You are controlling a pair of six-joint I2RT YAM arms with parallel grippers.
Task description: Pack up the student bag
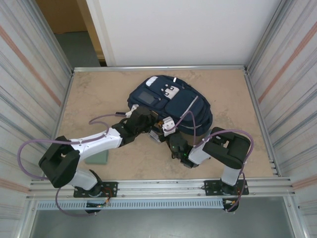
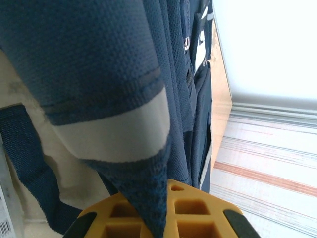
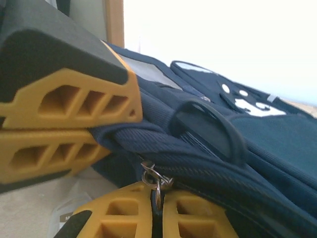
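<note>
Two tools meet at the near edge of the student bag (image 1: pixel 171 101), which lies flat on the beige surface (image 1: pixel 99 94) with its patched front facing up.

The left tool (image 2: pixel 154 220) is clamped on a raised fold of the bag's navy mesh, crossed by a pale band. The fabric runs down into the gap between the yellow fingers (image 2: pixel 198 215). In the right wrist view the same tool sits at the bag's near-left edge, both fingers pressed together on a ribbed navy hem.

Just beside it, the right tool (image 3: pixel 157 210) is closed as well. The bag's metal zip pull (image 3: pixel 155 181) hangs into the seam between its fingers and is pinched there.

From above, both wrists cover the bag's near edge, so neither grip can be made out there. A dark strap (image 2: pixel 25 153) at the bag's left is partly hidden by the left tool. A flat green item (image 1: pixel 96 157) lies near-left of the bag, partly under the left arm, and I cannot tell what it is.
</note>
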